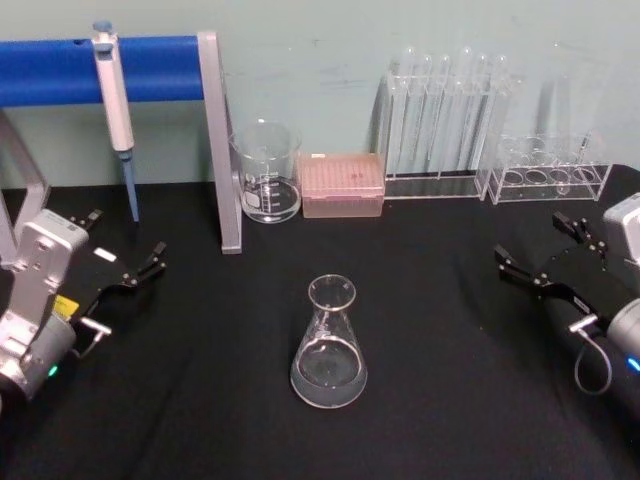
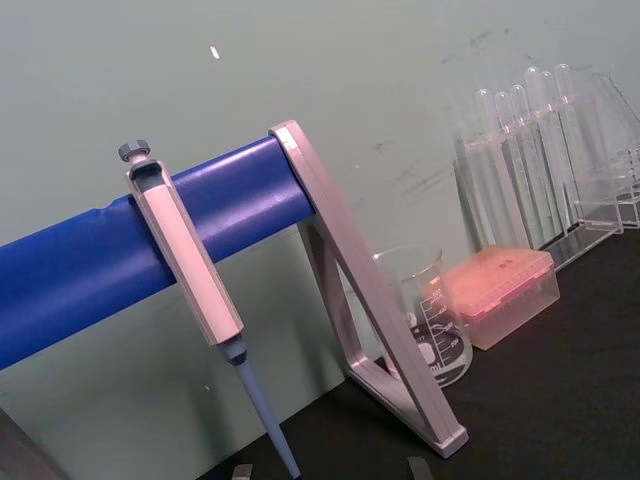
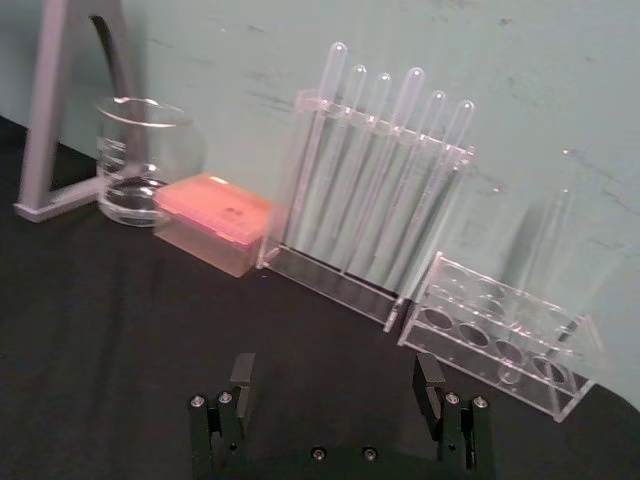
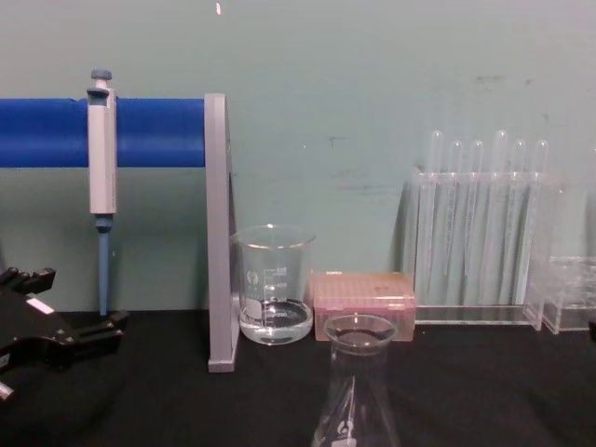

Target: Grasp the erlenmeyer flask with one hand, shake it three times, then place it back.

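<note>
The erlenmeyer flask (image 1: pixel 328 345) stands upright on the black surface (image 1: pixel 460 400), with a little clear liquid in its base. The left hand (image 1: pixel 128 238) sits well to the flask's left and the right hand (image 1: pixel 530 237) well to its right. Both have their jaws spread wide and hold nothing. Judging from this, the grasp, three shakes and return are all still to do. White markings on the flask, and on the beaker (image 1: pixel 266 172) behind it, are too small to read.

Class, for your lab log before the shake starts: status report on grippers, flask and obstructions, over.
Left gripper open, table's left; right gripper open, table's right. Erlenmeyer flask upright between them, untouched. Beaker and pink box stand behind, off the approach.
</note>
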`<action>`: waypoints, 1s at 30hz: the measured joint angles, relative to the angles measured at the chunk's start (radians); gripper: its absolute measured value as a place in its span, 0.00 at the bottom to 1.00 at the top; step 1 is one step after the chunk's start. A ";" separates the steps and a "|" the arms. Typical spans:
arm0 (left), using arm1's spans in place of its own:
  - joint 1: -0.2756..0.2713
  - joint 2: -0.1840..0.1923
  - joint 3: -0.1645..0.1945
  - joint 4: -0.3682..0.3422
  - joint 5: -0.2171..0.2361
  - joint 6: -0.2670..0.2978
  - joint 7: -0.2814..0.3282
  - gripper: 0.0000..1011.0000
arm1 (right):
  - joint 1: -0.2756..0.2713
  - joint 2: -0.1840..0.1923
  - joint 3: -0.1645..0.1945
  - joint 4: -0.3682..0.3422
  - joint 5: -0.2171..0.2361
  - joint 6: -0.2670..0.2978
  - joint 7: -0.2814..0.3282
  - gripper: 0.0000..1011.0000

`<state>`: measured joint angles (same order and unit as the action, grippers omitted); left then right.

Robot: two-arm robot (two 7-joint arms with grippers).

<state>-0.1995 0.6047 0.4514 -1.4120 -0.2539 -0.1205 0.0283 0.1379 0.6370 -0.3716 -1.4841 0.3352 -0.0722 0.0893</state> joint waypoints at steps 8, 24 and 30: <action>0.000 0.000 0.000 0.000 0.000 0.000 0.000 0.99 | -0.062 0.054 0.049 -0.087 0.061 0.021 0.093 0.99; 0.000 0.000 0.000 0.000 0.000 0.000 0.000 0.99 | -0.144 0.095 0.087 -0.189 0.107 -0.004 0.246 0.99; 0.000 0.000 0.000 0.000 0.000 0.000 0.000 0.99 | -0.143 0.081 0.076 -0.195 0.105 -0.013 0.292 0.99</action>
<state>-0.1996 0.6047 0.4513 -1.4120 -0.2539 -0.1205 0.0283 -0.0056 0.7184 -0.2952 -1.6790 0.4399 -0.0855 0.3818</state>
